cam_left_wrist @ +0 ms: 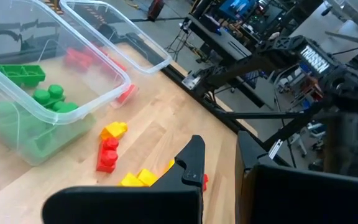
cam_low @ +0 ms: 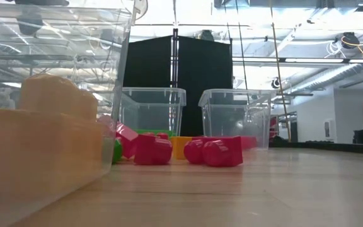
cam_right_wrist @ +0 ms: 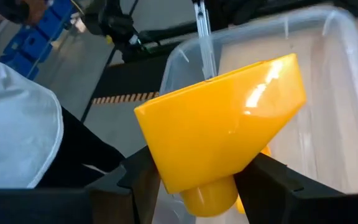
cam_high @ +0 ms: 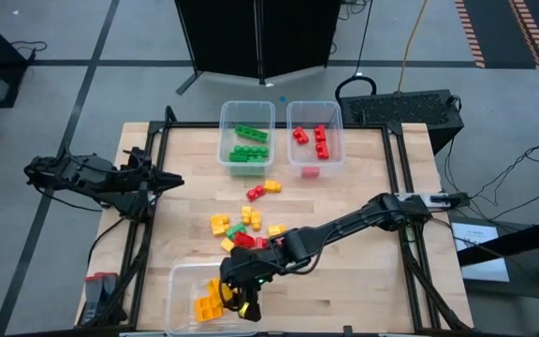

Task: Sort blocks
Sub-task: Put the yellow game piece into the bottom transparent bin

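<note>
The right gripper (cam_high: 243, 304) hangs over the clear tub (cam_high: 178, 281) at the table's near edge, a yellow block (cam_right_wrist: 222, 134) sitting between its two dark fingers (cam_right_wrist: 278, 186). In the right wrist view the block is tilted and the jaws look to stand slightly apart around it, so whether it is gripped or merely resting there cannot be told. Other yellow blocks (cam_high: 209, 301) already lie in this tub's near end.

Just beyond the tub, toward the table's middle, a loose scatter of red, green and yellow blocks (cam_high: 246, 223) waits on the wooden table (cam_high: 363, 197). At the far edge, a tub of green blocks (cam_high: 246, 145) and a tub of red blocks (cam_high: 313, 140) stand side by side.

The left gripper (cam_high: 171, 180) waits shut near the table's left edge, well apart from the work.

The risk, judged from here: the block, canted between the fingers, may catch on one finger and drop askew. The gripper hangs close to the tub's right wall, so a skewed fall could strike the rim and bounce out onto the table. Drawing the arm back low could also clip that wall and shove the light tub.
</note>
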